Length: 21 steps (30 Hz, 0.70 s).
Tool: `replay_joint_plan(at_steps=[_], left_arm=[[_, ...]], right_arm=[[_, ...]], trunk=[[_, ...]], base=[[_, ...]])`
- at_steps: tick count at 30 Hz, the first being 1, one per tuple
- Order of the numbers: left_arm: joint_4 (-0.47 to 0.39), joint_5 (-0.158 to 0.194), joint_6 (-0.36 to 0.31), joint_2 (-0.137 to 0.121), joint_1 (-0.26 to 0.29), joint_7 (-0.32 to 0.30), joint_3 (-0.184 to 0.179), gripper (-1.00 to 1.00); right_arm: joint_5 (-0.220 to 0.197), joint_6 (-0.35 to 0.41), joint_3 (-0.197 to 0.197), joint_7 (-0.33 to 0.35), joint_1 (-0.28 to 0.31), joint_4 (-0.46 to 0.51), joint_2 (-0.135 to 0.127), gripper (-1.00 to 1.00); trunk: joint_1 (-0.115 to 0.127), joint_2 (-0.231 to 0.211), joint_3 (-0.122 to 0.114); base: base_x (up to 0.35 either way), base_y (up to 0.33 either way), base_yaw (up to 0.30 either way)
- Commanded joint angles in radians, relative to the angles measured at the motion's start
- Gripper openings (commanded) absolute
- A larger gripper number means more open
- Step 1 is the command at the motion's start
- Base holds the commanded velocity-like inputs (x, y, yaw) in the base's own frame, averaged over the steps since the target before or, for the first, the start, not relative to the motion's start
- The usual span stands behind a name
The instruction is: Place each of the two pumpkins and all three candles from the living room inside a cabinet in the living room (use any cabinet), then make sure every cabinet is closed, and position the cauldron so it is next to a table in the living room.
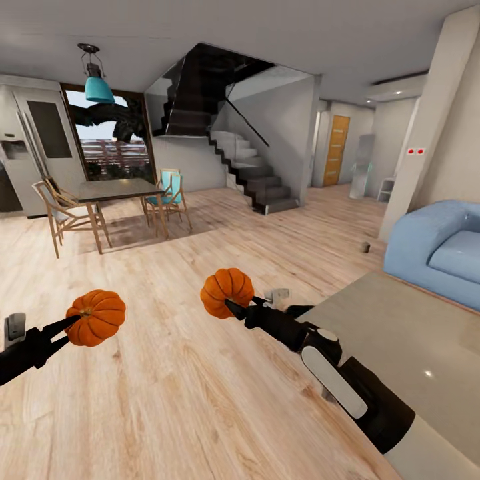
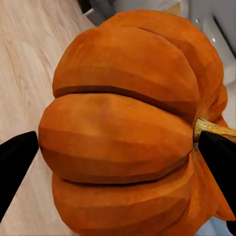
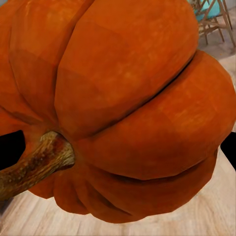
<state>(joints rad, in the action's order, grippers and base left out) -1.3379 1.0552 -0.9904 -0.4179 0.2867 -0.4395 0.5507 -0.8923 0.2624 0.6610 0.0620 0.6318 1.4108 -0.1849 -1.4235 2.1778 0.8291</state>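
Both arms carry an orange ribbed pumpkin above the wood floor. In the head view my left gripper (image 1: pixel 75 327) is shut on one pumpkin (image 1: pixel 97 317) at the lower left. My right gripper (image 1: pixel 230 307) is shut on the other pumpkin (image 1: pixel 227 292) near the middle. The left wrist view has its pumpkin (image 2: pixel 123 132) between the black fingers (image 2: pixel 14 162), stem to one side. The right wrist view has its pumpkin (image 3: pixel 128 108) close up, with a brown stem (image 3: pixel 34 164). A small dark candle-like cylinder (image 1: pixel 365 247) stands on the floor far right. The pale grey table (image 1: pixel 400 333) lies under my right arm.
A blue sofa (image 1: pixel 440 250) stands at the right behind the table. A dark dining table (image 1: pixel 117 190) with wooden chairs stands at the back left. Dark stairs (image 1: pixel 257 180) rise at the back centre. A white pillar (image 1: pixel 427 133) stands beside the sofa. Open wood floor stretches ahead.
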Motion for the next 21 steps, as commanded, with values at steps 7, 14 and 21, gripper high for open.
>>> replay_joint_plan(at_steps=[7,14,21], left_arm=[[0.0,0.011,-0.008,-0.001,0.002,-0.005,0.002,-1.0],[0.0,0.011,-0.008,-0.001,0.002,-0.005,0.002,-1.0],[0.001,0.011,-0.008,-0.002,0.002,-0.005,0.002,-1.0]], right_arm=[[-0.007,0.003,0.0,0.001,0.001,-0.013,-0.001,-1.0],[-0.007,0.003,0.001,-0.002,0.001,-0.019,-0.001,-1.0],[-0.007,0.003,0.002,-0.004,0.0,-0.052,0.0,-1.0]], trunk=[[0.0,0.0,-0.002],[0.0,0.0,-0.006],[0.0,0.0,-0.009]], base=[[0.305,0.145,0.256],[0.305,0.145,0.257],[0.305,0.145,0.257]])
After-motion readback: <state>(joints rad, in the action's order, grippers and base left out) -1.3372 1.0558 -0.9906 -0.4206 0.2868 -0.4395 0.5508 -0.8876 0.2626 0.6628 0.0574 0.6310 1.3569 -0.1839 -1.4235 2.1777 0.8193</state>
